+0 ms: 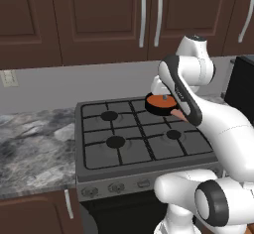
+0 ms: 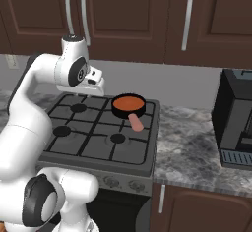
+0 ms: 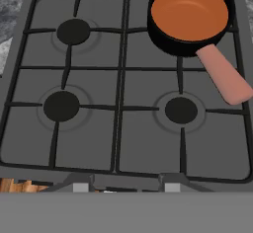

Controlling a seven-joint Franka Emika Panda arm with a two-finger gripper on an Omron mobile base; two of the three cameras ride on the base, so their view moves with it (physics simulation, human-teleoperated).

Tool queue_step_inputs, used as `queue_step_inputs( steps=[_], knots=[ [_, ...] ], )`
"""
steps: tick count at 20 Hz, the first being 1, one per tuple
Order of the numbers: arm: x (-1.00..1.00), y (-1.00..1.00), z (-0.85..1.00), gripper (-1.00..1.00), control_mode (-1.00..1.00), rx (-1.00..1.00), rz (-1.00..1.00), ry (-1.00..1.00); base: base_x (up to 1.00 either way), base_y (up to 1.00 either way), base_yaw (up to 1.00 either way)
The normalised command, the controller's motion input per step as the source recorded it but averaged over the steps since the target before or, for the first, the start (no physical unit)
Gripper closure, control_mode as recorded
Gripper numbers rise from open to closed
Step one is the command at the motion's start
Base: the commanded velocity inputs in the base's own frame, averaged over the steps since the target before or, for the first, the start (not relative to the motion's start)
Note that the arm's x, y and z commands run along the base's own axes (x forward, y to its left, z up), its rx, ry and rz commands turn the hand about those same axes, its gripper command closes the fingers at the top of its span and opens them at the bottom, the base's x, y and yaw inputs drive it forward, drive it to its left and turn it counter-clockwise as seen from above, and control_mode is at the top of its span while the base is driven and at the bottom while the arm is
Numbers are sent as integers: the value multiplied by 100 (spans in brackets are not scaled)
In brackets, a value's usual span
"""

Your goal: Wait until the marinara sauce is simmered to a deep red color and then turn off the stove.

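- the knobs [image 1: 116, 188] sit in a row along the front edge of the stove [image 1: 144, 144], the nearest part of the scene. it is hard to tell from here which knob feeds which burner. a wrong pick would leave the flame on under the pan, or light another burner.
- the end effector [image 2: 92, 82] hangs high above the back left of the stove, open and holding nothing. its finger tips [image 3: 81, 183] show at the bottom of the hand view, well apart. it has a long way down and forward to reach the knobs, and on that sweep the arm's elbow could brush the grates [image 3: 121, 79].
- an open end effector cannot turn a small knob; it would have to close on it first, or the fingers may slide off the knob face.
- the pan handle [image 3: 225, 76] is pink and points toward the front right, over the front right burner [image 3: 181, 110]. an arm passing low there could knock it and slop sauce onto the stove.
- the sauce [image 3: 189, 12] lies in the small black pan [image 2: 129, 106] on the back right burner. it looks orange-red, not deep red, so i judge the wait is not over. turning the stove off now would be too early.
- the dark appliance [image 2: 235, 120] stands on the worktop [image 2: 192, 147] to the right, well apart from the pan; little risk there.
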Motion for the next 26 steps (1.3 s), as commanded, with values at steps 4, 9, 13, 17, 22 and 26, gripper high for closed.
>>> queue_step_inputs(
  steps=[4,9,13,17,22,26],
  knots=[
    [0,0,0,-100,100,0,0,0,0,0,0],
    [0,0,0,-100,100,0,0,0,0,0,0],
    [0,0,0,-100,100,0,0,0,0,0,0],
    [0,0,0,-100,100,0,0,0,-4,0,0],
    [0,0,0,-100,100,0,0,0,-32,0,0],
    [0,0,0,-100,100,0,0,0,-57,5,0]
  ],
)
